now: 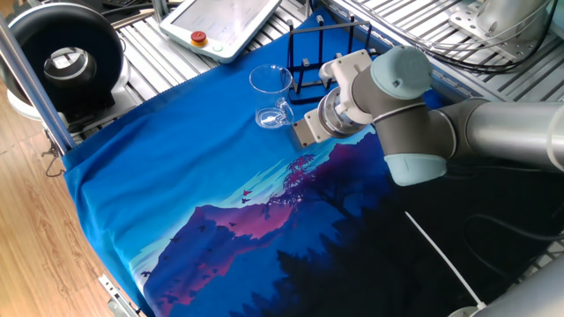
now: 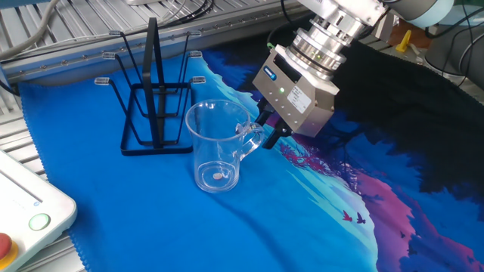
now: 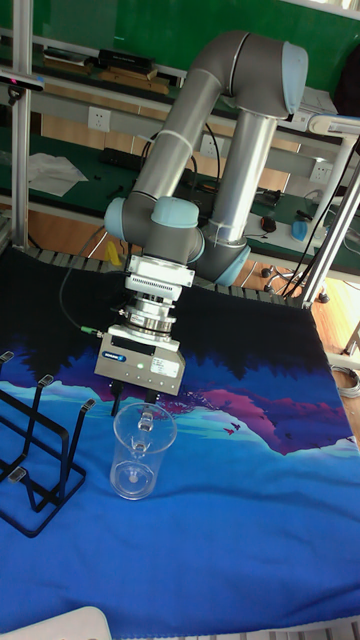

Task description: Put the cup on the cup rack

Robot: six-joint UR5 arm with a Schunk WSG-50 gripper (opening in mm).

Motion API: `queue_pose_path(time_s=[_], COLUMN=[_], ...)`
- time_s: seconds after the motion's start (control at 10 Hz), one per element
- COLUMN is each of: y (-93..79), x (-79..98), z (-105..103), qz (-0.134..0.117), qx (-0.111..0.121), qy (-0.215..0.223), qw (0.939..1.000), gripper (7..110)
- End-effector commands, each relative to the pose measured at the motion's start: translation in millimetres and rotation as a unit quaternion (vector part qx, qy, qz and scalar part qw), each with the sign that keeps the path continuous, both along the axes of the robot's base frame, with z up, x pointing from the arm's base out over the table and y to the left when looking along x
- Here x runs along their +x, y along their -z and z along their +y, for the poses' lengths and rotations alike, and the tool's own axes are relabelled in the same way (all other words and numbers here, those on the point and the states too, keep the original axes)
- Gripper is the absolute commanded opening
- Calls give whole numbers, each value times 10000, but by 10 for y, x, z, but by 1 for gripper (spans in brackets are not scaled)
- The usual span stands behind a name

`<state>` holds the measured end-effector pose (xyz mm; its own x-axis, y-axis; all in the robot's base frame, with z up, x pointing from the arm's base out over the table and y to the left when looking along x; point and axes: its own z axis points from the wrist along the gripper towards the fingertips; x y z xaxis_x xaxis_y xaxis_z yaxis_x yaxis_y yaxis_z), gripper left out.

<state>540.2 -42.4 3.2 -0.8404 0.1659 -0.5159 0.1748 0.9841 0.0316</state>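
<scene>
The cup (image 2: 215,147) is a clear glass mug standing upright on the blue cloth, its handle pointing at my gripper (image 2: 269,128). The dark fingertips (image 3: 118,404) sit on either side of the handle's outer end, low over the cloth, and look open. In the tall fixed view the cup (image 3: 138,452) stands just below the gripper (image 3: 133,403). The cup rack (image 2: 155,106), black wire with thin upright pegs, stands a short way behind the cup, empty. In one fixed view the cup (image 1: 270,95) sits between the rack (image 1: 322,53) and the cloth's left side, with the gripper (image 1: 293,119) beside it.
A white pendant with a red button (image 1: 225,22) lies on the slatted table behind the cup, and its corner (image 2: 23,219) shows in the other fixed view. A black round device (image 1: 66,57) stands at the far left. The arm's elbow (image 1: 410,114) hangs over the cloth.
</scene>
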Motion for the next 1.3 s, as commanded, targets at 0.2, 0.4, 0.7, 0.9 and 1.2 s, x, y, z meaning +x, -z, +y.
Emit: queue_pose_path(time_s=[0.2, 0.4, 0.7, 0.9, 1.2], y=[-24, -69, -90, -74, -77], x=[73, 92, 124, 116, 125], z=[57, 58, 159, 230, 260], qz=[-188, -233, -235, -238, -252], qx=[36, -33, -53, -64, -77], qy=[143, 111, 201, 220, 147], qw=[9997, 9997, 9995, 9995, 9995], gripper=[44, 44, 44, 44, 44])
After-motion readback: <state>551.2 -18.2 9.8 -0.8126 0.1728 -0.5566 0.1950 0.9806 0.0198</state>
